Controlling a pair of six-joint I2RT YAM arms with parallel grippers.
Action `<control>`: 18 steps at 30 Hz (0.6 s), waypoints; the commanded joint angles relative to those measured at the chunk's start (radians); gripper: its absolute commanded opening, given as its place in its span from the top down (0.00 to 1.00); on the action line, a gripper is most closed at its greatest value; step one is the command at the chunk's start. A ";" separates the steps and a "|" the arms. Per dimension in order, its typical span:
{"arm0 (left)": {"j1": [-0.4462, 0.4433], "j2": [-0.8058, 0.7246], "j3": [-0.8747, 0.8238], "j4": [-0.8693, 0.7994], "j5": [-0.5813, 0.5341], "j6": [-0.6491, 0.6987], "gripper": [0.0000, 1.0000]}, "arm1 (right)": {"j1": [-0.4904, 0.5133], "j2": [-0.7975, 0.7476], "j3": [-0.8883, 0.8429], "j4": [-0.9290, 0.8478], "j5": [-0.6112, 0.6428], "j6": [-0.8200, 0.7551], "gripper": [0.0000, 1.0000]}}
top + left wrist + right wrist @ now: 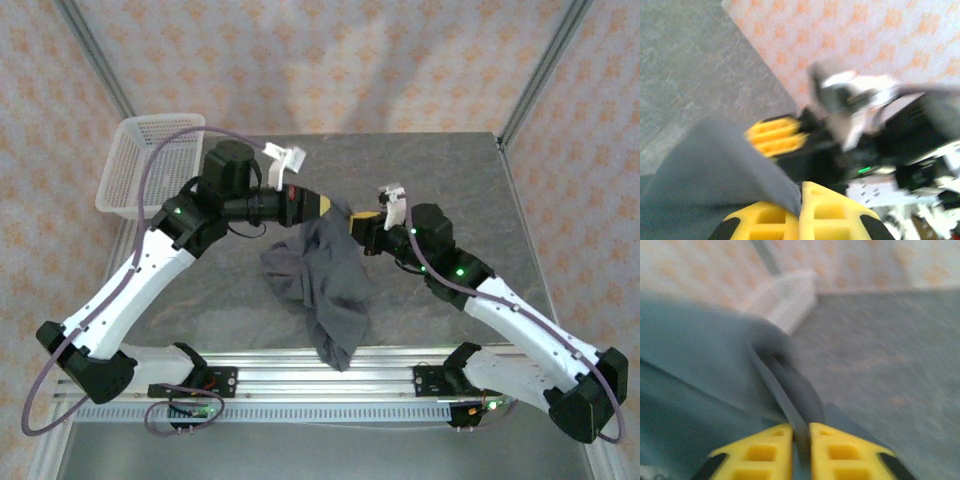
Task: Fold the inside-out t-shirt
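Cloth hangs between the two grippers: the inside-out t-shirt [325, 275] is held up in a bunch over the middle of the table [470, 180]. Its lower end trails down to the near edge. The left gripper [338, 208] and the right gripper [360, 222] sit just beside each other at the top of the bundle.

In the left wrist view, the left gripper's [801, 206] yellow pads are closed on a fold of the grey fabric [705, 170], and the other arm's yellow finger [775, 135] is close ahead. In the right wrist view, the right gripper [800, 440] is opening, with a thin edge of the shirt [690, 365] loose between its fingers. Only the left jaws are pinching cloth.

The step in hand looks like lifting and sorting out the garment — not yet a fold, since the shirt is crumpled rather than spread. The next move probably calls for taking a new hold with the right gripper while the left holds the shirt, then laying it flat on the table. With both grippers so close together, I cannot tell which part of the shirt the left one holds.

The one container is a white mesh basket [150, 160] at the far left corner, well apart from the shirt — I can make out nothing inside it. It also shows as a pale blur [787, 302] in the right wrist view.
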 commanded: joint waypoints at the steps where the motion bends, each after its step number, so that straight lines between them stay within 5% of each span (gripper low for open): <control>1: 0.013 0.068 0.135 -0.089 -0.031 -0.150 1.00 | -0.009 0.050 0.009 -0.197 0.126 -0.109 0.71; 4: 0.012 0.094 0.125 -0.086 -0.023 -0.190 1.00 | -0.001 0.005 0.050 -0.202 0.126 -0.063 0.55; 10: 0.010 0.124 0.095 -0.072 -0.053 -0.219 1.00 | 0.274 -0.138 0.052 -0.107 0.502 -0.029 0.59; 13: 0.004 0.126 0.097 -0.074 -0.077 -0.216 1.00 | 0.367 -0.114 0.070 -0.034 0.571 -0.059 0.58; 15: 0.000 0.121 0.088 -0.045 -0.065 -0.220 1.00 | 0.378 -0.062 0.093 0.001 0.559 -0.118 0.53; 18: -0.002 0.119 0.091 -0.027 -0.034 -0.215 1.00 | 0.373 0.002 0.086 0.066 0.727 -0.195 0.42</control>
